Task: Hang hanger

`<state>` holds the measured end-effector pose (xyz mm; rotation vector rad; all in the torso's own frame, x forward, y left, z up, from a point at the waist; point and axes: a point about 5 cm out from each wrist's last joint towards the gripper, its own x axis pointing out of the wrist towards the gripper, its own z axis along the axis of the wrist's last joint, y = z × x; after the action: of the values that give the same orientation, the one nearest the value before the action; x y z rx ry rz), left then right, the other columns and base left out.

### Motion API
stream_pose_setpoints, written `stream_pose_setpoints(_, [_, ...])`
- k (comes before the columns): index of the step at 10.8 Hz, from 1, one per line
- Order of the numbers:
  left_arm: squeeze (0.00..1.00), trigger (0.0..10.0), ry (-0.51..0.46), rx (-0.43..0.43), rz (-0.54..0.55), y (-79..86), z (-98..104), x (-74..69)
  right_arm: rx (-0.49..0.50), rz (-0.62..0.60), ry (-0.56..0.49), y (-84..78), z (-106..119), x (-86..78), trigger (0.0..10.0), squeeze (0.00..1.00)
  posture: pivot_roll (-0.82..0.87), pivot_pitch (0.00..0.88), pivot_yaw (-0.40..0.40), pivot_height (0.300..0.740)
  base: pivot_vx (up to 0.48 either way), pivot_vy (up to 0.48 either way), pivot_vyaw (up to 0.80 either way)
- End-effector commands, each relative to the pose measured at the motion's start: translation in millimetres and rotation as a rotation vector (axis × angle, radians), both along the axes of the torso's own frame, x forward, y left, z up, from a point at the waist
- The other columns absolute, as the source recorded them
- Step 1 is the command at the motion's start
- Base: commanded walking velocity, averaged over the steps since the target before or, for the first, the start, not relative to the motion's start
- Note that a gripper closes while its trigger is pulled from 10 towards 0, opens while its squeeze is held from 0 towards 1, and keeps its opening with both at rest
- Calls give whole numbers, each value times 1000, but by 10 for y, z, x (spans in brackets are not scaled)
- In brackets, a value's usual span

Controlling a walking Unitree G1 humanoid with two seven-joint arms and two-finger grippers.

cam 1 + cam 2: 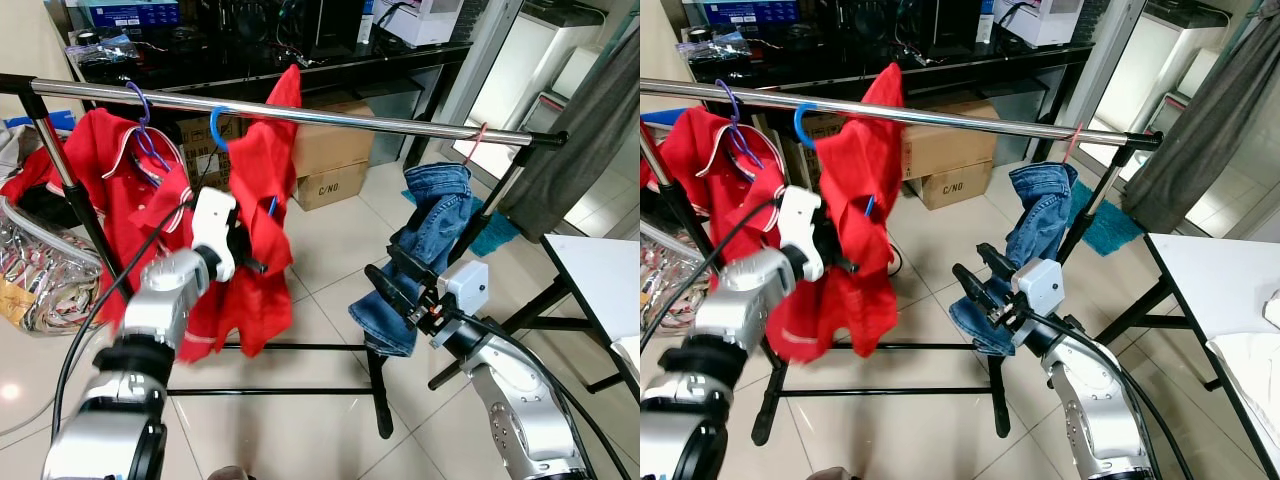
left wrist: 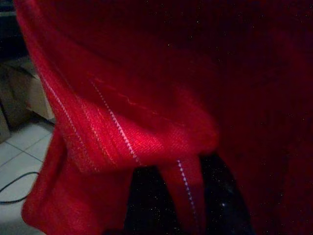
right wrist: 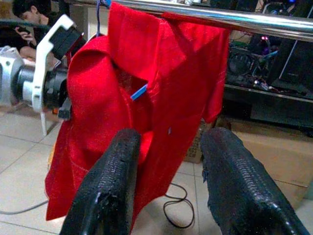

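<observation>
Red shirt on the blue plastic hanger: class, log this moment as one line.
left end effector: gripping red shirt | blue plastic hanger: not yet on steel rail | right end effector: open, empty

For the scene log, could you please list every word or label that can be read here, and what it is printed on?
"C/NO" on the lower cardboard box under the black desk.
Print on the blue box at the back: too small to read.
Print on the white box on the desk: too blurred to read.
</observation>
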<state>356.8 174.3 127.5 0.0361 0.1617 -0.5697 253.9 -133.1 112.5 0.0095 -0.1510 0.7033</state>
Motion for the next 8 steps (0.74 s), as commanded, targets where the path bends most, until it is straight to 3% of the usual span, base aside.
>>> stream_pose_setpoints(1, [0,10000,-56,-21,-26,-30,199,79,-8,-3,-13,-6,18,-8,10000,0,69,0,-98,740,0,0,0])
stream_pose_setpoints(6, [0,10000,-28,44,-28,118,279,158,-6,0,-7,19,4,-18,10000,0,66,0,-94,740,0,0,0])
stream_pose_setpoints(8, [0,10000,56,44,76,231,244,220,-11,2,3,23,-13,-20,10000,0,69,0,-93,740,0,0,0])
